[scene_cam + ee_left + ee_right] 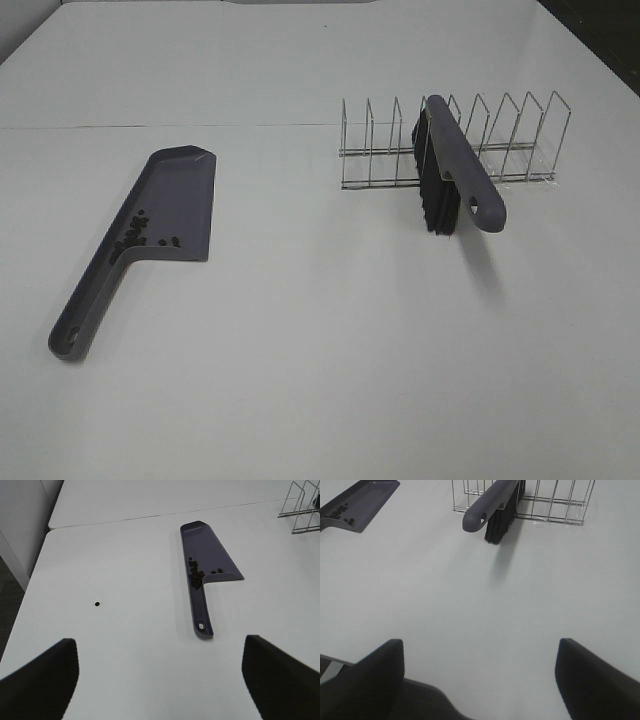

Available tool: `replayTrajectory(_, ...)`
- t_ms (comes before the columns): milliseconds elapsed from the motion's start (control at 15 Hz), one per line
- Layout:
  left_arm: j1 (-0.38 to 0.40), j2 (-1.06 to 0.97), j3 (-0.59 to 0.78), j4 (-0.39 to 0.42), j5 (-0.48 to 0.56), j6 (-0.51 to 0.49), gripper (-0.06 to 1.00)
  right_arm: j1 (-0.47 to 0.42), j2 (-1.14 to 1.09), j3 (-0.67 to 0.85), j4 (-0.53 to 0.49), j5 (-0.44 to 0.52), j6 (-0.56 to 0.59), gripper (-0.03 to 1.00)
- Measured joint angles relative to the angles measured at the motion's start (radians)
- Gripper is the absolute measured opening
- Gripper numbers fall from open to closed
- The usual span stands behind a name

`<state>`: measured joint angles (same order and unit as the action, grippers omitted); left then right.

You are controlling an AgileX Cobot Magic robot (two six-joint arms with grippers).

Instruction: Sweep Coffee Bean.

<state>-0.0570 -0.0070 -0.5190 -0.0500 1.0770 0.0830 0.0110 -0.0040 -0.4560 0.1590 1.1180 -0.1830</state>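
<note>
I've got one dustpan [165, 205] flat on the table [330, 340] with the beans [196, 574] clustered near its handle, plus one stray bean [97, 603] off on the table. One brush [455, 170] sits in the single wire rack [500, 140]. Both end effectors [160, 680] [480, 680] spread wide, holding nothing.

White tabletop [320, 380], seam across far part; dark floor [7, 587] beside table edge.
</note>
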Motion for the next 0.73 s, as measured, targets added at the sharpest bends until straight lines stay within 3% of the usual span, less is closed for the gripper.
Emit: replayTrajectory(733,0.000,0.000,0.000,0.000,0.000,-0.001,0.81,0.000,0.000,0.000,0.000,0.000,0.001,0.77)
